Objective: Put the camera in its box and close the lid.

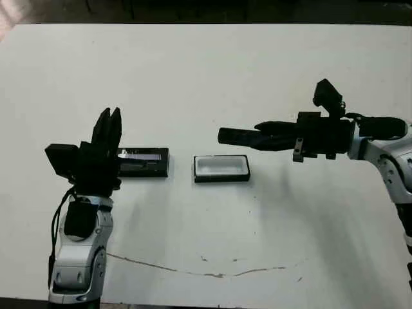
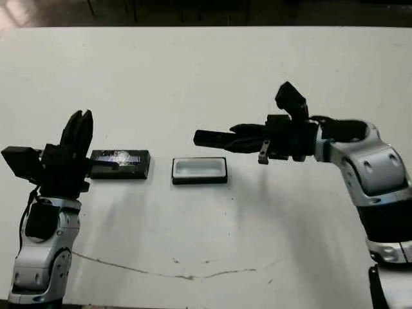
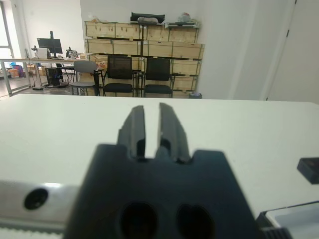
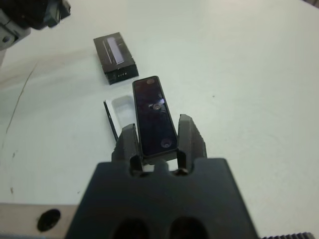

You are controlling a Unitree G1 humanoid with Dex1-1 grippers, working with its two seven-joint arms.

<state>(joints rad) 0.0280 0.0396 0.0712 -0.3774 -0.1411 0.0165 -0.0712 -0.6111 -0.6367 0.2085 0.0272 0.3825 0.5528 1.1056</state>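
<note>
A white table (image 1: 193, 77) fills the scene, seen from above the robot's shoulders. Near its middle lies the box (image 1: 221, 168), a small shallow tray with black walls and a white lining, open and empty. Just to its left, apart from it, the lid (image 1: 143, 161) lies flat, black with a pale silvery strip along its top.

The right arm reaches in level from the right side, raised above the table. The right gripper (image 4: 158, 144) is clamped on the camera (image 4: 154, 116), a slim black bar. The two fingers (image 4: 192, 139) press against its long sides at the near end, and the rest of the bar sticks out forward past the fingertips. In the head view the free end of the camera points left and hangs in the air just beyond the box, over its far edge, not touching it. From the right wrist, the white lining of the box shows partly under the bar, with the lid farther on.

The left gripper (image 1: 108, 125) stands at the left, beside the lid's left end, pointing away from the robot. Its fingers (image 3: 169, 130) are nearly together with a narrow slit between them, and they hold nothing.

A thin dark crack line (image 1: 193, 270) runs across the table's near side.
</note>
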